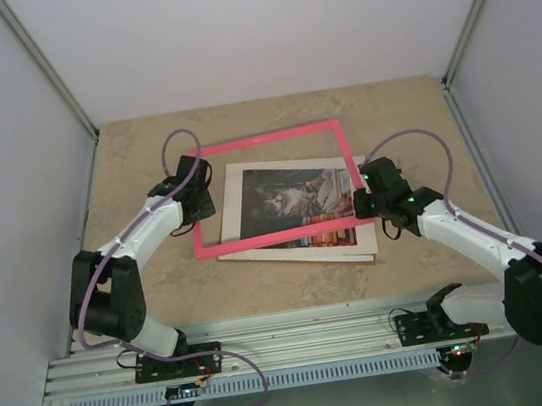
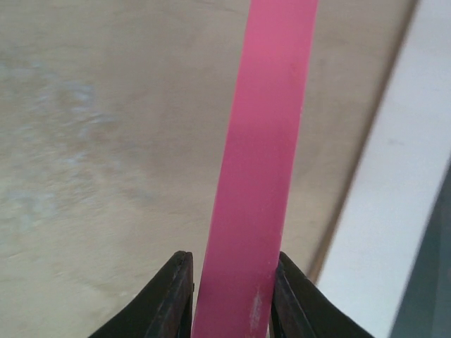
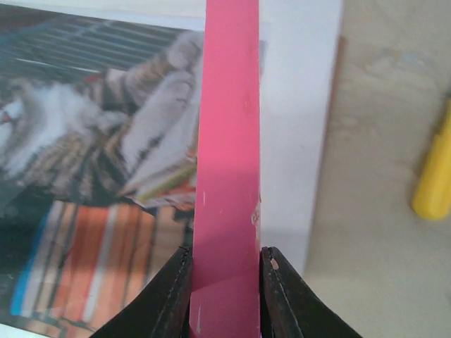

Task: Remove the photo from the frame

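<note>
Now my left tool [image 2: 232,280] is clamped on the left bar of the pink frame [image 1: 267,139] and my right tool [image 3: 225,271] on its right bar. The frame seems to hang just above the photo [image 1: 286,201], which lies flat on the counter [image 1: 400,114]. If my arms pull unevenly, the thin frame could twist, slip from a pinch and drop onto the photo. The counter is mottled beige, and pale walls [image 1: 256,23] stand left, far and right.
</note>
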Motion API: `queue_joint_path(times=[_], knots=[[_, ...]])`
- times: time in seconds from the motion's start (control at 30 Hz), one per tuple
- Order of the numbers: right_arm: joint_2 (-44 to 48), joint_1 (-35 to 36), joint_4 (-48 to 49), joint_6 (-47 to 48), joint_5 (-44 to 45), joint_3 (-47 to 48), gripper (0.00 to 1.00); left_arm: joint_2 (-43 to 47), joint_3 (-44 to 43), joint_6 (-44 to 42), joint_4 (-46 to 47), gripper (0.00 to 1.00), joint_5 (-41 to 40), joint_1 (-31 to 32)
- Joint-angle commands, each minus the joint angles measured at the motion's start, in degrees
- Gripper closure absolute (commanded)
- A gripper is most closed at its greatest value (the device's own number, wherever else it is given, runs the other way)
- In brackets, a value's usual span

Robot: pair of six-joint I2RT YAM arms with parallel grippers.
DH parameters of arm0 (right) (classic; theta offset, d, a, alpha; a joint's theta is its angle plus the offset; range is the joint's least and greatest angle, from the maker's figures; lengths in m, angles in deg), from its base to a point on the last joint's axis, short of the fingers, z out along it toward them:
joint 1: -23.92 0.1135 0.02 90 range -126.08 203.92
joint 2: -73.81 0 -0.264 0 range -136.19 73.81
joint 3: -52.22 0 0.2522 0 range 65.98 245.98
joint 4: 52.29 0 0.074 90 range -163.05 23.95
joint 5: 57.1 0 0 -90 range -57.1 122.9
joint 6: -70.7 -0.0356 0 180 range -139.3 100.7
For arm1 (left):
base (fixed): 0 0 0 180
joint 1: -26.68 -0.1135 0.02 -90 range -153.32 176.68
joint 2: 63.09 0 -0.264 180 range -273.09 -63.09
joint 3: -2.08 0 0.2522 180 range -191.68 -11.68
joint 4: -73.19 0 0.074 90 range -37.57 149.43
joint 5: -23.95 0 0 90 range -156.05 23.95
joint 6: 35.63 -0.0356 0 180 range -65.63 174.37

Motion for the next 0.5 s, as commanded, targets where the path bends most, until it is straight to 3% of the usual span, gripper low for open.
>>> queue_joint_path(times=[0.0,0.2,0.47], knots=[[-4.2,5.5,8.7,3.6,-8.4,6.1,0.96,4.0,-2.8,8.3,-2.9,0.96,-4.8,-3.7],[-13.3,8.4,16.6,6.7,-13.5,12.5,0.96,10.1,0.3,10.7,-5.9,1.0,-8.2,-5.0],[-25.0,8.7,22.4,18.0,-19.2,20.9,0.94,18.3,13.8,21.3,-1.2,1.0,-10.0,-6.3]])
